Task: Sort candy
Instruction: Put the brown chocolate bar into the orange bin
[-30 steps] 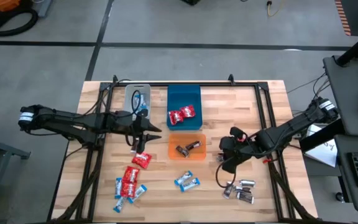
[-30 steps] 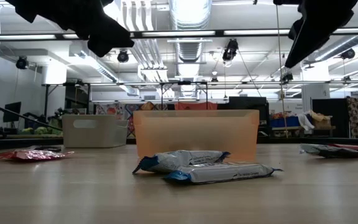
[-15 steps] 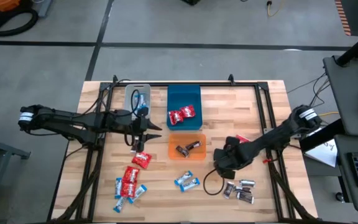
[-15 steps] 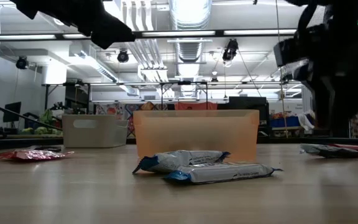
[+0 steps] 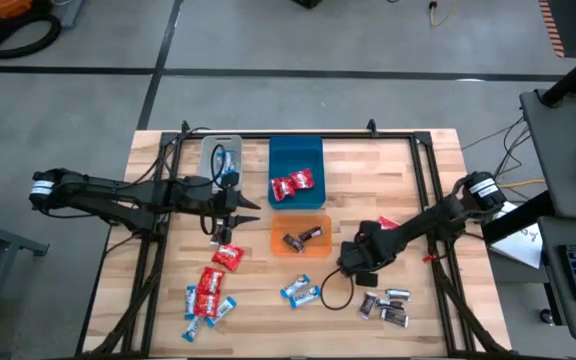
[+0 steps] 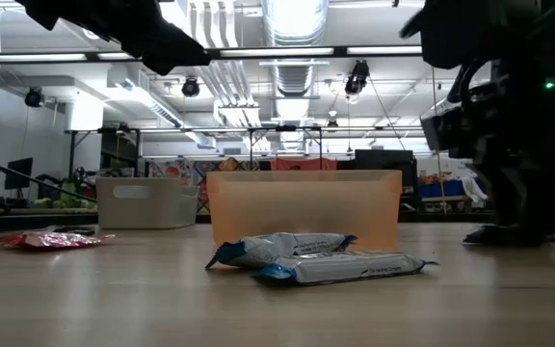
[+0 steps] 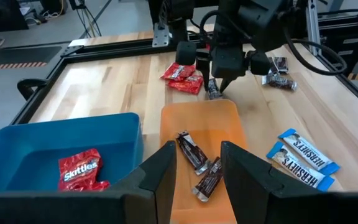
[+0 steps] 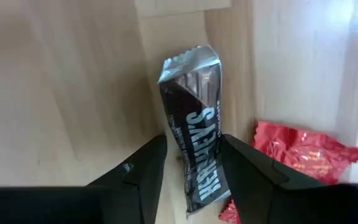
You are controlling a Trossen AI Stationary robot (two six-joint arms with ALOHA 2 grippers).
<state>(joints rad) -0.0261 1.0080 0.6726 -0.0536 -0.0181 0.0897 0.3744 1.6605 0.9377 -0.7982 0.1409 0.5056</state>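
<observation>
Right wrist view: right gripper (image 8: 191, 163) part-open, straddling brown bar (image 8: 194, 134), not gripped; shallow closure could snag red candy (image 8: 303, 152).

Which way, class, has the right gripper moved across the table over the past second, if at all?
Yes. In the high view the right gripper has moved only slightly towards the table's front edge, mostly dropping down to the table, just right of the orange bin's near right corner.
</observation>
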